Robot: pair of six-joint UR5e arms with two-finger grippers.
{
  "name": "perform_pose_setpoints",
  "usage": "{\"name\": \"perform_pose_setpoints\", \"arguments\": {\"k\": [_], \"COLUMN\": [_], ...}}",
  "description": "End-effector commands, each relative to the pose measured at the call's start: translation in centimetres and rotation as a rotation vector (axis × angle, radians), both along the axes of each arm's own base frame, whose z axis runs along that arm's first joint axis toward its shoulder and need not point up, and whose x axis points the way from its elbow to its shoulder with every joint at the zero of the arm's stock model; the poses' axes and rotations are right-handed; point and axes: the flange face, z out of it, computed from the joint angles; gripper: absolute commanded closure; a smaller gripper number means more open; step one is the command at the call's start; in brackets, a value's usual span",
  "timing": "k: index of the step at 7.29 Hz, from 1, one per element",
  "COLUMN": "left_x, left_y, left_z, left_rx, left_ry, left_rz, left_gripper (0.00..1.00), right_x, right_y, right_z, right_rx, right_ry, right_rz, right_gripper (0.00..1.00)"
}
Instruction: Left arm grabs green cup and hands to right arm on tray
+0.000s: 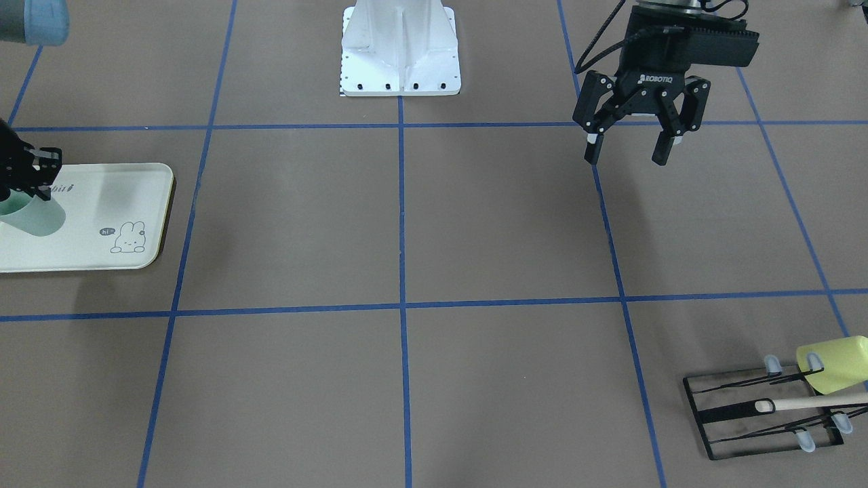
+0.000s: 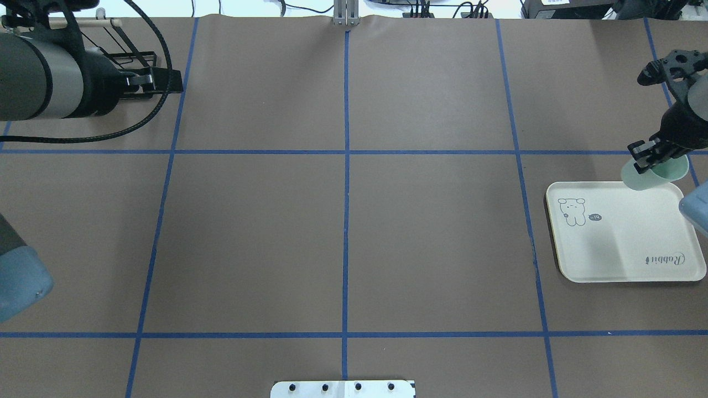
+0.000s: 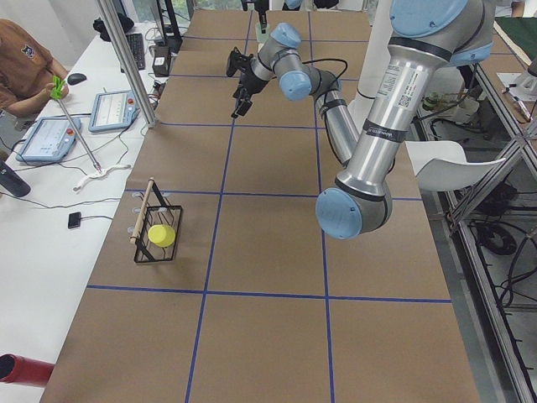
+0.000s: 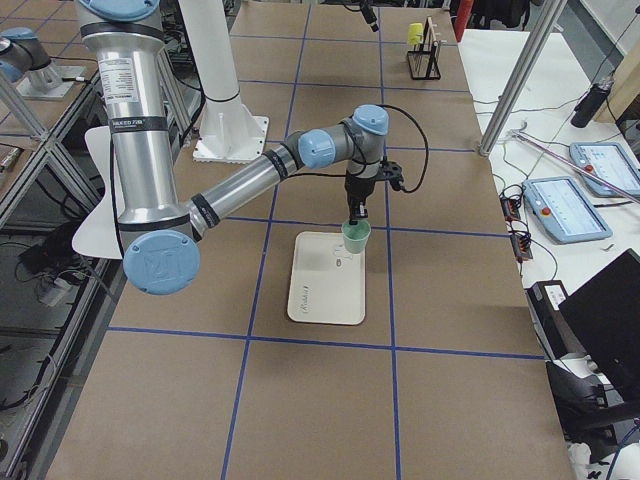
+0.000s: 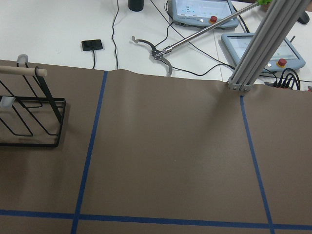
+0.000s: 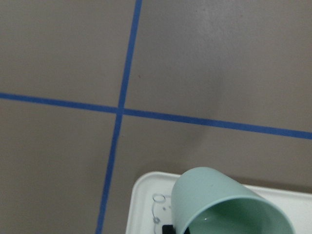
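2 arms hang over the brown, blue-taped table, well apart from each other. The right gripper has its fingers pinched on the rim of a small pale mint-green plastic cup. It holds the cup tilted, base slanting down and mouth turned up toward the wrist. The cup sits over the edge of the cream-white rectangular tray that lies farthest from the robot, near its outer corner. The bunny drawing and "Rabbit" script on the tray lie uncovered. The cup's base hangs well above the tray.

The left gripper hovers above bare table with its 2 fingers spread wide and nothing between them.

Off at the table's far corner on the left arm's side stands a black wire rack. A yellow-green plastic cup rests tipped on its prongs, and a pale wooden dowel runs along it.
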Motion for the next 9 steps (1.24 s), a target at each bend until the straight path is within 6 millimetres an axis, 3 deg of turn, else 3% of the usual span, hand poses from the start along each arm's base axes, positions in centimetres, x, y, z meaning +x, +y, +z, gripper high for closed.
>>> {"name": "perform_pose_setpoints", "arguments": {"k": [1, 3, 4, 9], "left_x": [-0.1, 0.0, 0.0, 0.4], "left_y": [-0.1, -0.2, -0.1, -0.6], "left_z": [1.0, 1.3, 1.3, 1.9], "left_rx": [-0.016, -0.022, -0.022, -0.034], "left_ry": [-0.011, -0.016, -0.016, -0.028], "left_rz": [0.003, 0.003, 0.005, 0.005], "left_gripper": [0.00, 0.00, 0.00, 0.00], "right_x": [-0.1, -3.0, -4.7, -7.3], "right_y": [2.9, 3.8, 3.9, 2.5], "right_z": [3.6, 6.3, 6.7, 7.3], "right_rx": [-0.050, -0.070, -0.078, -0.085], "right_ry": [0.070, 0.091, 0.097, 0.109], "right_rz": [-0.113, -0.205, -0.235, -0.265], "right_gripper": [1.00, 1.00, 1.00, 1.00]}}
